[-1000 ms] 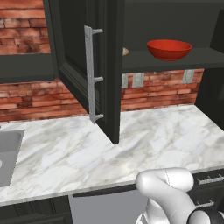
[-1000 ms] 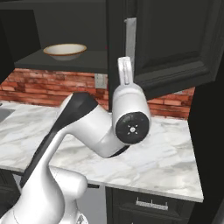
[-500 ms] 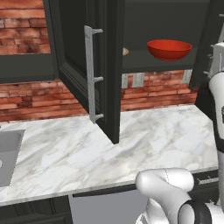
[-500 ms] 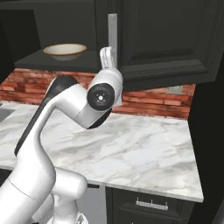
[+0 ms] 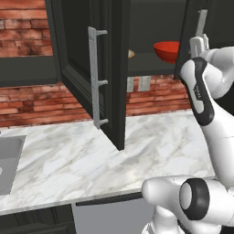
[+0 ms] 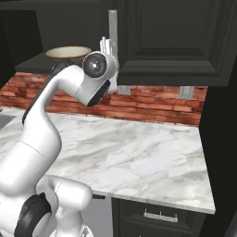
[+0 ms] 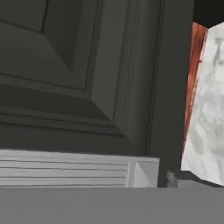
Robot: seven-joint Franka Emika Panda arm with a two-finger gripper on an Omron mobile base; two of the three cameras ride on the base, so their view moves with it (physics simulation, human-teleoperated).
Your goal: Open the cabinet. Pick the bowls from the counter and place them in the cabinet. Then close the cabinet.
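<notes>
Marble counter [image 5: 68, 164] runs bare beneath red brick wall [image 5: 27, 100]. Both bowls sit on the cabinet [image 5: 112, 68] shelf: red bowl [image 5: 167, 49], tan bowl [image 6: 68, 52]. End effector [image 6: 107, 46], fingers apart, beside the right door's handle [image 6: 112, 28].

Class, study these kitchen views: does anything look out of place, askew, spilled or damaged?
Nothing looks spilled or broken. Both bowls sit upright on the cabinet shelf: the red bowl and the tan-rimmed bowl. The left cabinet door hangs wide open over the counter, while the gripper is at the right door's handle.
</notes>
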